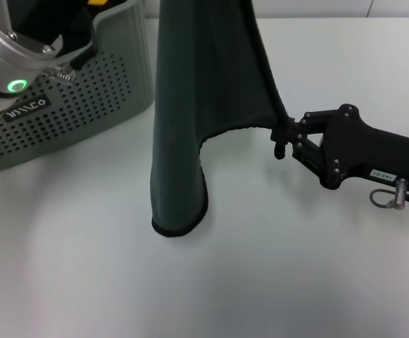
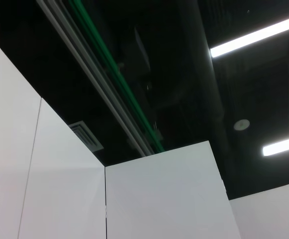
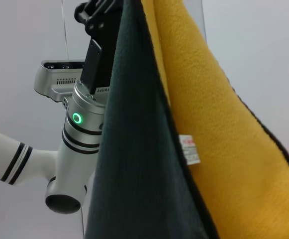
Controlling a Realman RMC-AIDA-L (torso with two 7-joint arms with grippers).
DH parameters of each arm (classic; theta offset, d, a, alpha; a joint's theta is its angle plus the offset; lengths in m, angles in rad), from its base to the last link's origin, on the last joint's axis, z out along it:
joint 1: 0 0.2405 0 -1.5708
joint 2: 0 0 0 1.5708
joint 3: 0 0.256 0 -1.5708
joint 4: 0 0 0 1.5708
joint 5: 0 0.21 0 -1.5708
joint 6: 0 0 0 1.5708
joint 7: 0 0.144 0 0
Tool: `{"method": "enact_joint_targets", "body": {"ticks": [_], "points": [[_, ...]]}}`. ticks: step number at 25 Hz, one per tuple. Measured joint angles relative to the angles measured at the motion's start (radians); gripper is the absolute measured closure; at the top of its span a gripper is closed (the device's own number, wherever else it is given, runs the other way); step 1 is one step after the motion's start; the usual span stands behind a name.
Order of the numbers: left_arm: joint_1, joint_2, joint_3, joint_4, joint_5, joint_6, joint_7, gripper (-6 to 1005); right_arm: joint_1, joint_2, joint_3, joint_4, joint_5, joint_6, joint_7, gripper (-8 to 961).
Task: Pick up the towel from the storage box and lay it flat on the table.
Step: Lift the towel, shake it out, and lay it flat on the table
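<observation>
The dark green towel (image 1: 204,84) hangs upright from above the head view, and its black-edged lower fold (image 1: 179,222) hangs clear of the white table (image 1: 296,282). My right gripper (image 1: 280,137) reaches in from the right and is closing on the towel's side edge. My left arm (image 1: 14,42) is raised over the storage box (image 1: 84,105). In the right wrist view its gripper (image 3: 97,10) holds the towel (image 3: 129,149) at its top corner. The left wrist view shows only ceiling and white wall panels.
The perforated grey-green box stands at the back left, with a bit of yellow (image 1: 98,2) at its rim. In the right wrist view a yellow cloth surface (image 3: 214,129) with a white label lies against the green one. I cannot tell whether it is a separate cloth.
</observation>
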Motion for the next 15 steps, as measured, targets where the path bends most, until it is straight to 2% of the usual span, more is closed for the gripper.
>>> {"method": "enact_joint_targets", "body": {"ticks": [4,7,10,13,15], "points": [[0.026,0.0,0.001,0.0,-0.001,0.0,-0.001,969,0.0,-0.003,0.002,-0.008,0.001,-0.009,0.002,830],[0.062,0.005,0.0,0.0,-0.001,-0.004,-0.021,969,-0.002,-0.018,0.001,-0.046,-0.003,-0.046,0.023,878],[0.111,0.011,-0.005,0.001,0.013,-0.006,-0.061,969,-0.015,-0.052,0.001,-0.13,-0.025,-0.074,0.151,905],[0.186,0.024,-0.01,0.012,0.029,-0.006,-0.103,968,-0.042,-0.095,0.003,-0.237,-0.047,-0.129,0.261,905],[0.247,0.035,-0.016,0.025,0.027,-0.004,-0.13,967,-0.071,-0.115,0.004,-0.319,-0.055,-0.167,0.323,904]]}}
